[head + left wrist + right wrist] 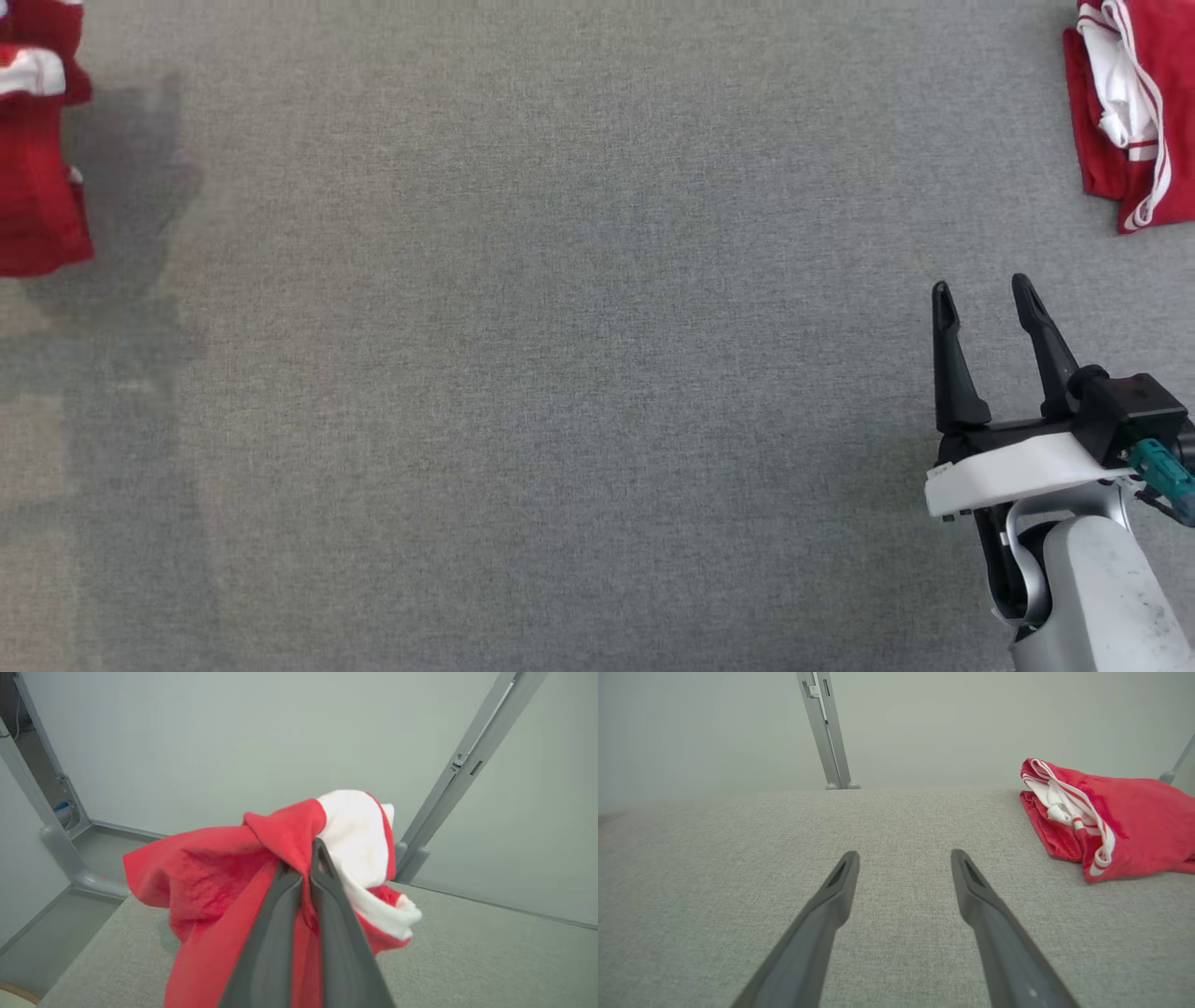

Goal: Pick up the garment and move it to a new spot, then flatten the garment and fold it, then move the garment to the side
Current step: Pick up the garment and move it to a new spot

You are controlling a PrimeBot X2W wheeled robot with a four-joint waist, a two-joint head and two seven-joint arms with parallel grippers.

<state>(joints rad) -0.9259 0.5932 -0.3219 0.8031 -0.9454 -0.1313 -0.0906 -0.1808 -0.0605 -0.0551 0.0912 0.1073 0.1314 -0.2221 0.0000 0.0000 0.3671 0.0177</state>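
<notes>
A red garment (pixel 210 877) with a white part is bunched up between the two dark fingers of my left gripper (pixel 302 856), which is shut on a fold of it. The cloth hangs down around the fingers over the grey fabric surface (pixel 467 952). In the head view the same garment (pixel 37 177) shows at the far left edge, cut off by the frame and casting a shadow to its right. My right gripper (pixel 980 286) hovers open at the lower right with nothing between its fingers, and in its own wrist view the right gripper (pixel 904 855) points across bare surface.
A second red garment with white stripes (pixel 1130 112) lies folded at the far right corner (pixel 1111 816). The grey fabric surface (pixel 560 373) spreads wide between the two. Grey frame posts (pixel 826 728) and pale walls stand behind the far edge.
</notes>
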